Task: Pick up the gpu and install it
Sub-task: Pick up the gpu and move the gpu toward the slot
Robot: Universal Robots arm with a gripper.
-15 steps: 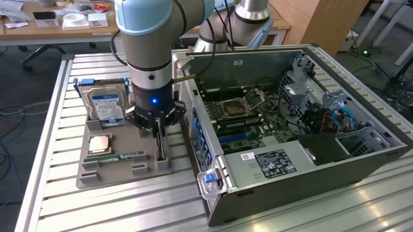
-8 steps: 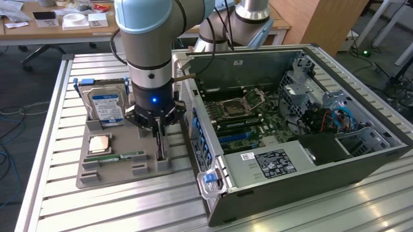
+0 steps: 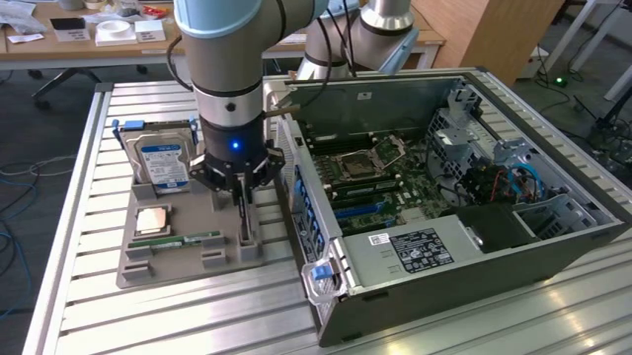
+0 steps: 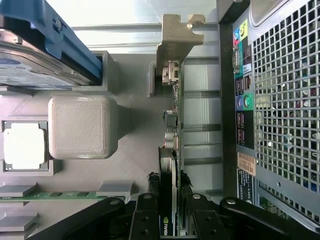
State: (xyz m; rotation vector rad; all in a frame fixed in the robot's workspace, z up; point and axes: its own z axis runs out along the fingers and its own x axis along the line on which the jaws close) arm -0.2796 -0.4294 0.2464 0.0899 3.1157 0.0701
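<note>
Gripping, exterior view: the gripper hangs straight down over the grey tray, its two fingers drawn narrowly in on the gpu.
Gpu's look, exterior view: a thin dark card seen almost edge-on, standing upright.
Gpu's place, exterior view: in a slot along the tray's edge nearest the computer case, its lower edge seated in the tray.
Others on the tray, exterior view: the hard drive stands upright on the tray's side away from the case. The processor lies flat mid-tray, with the memory stick just beside it.
Gpu's look, wrist view: the gpu is edge-on. It shows a green board edge dotted with small parts, a black cooler face with a small green logo, and a silvery end bracket.
Jaws, wrist view: the black fingers sit one against each flat face, pads pressed to the card. The gripper clasps the end opposite the bracket.
Gpu's place, wrist view: upright at the tray's edge, between the tray's grey block and the perforated case.
</note>
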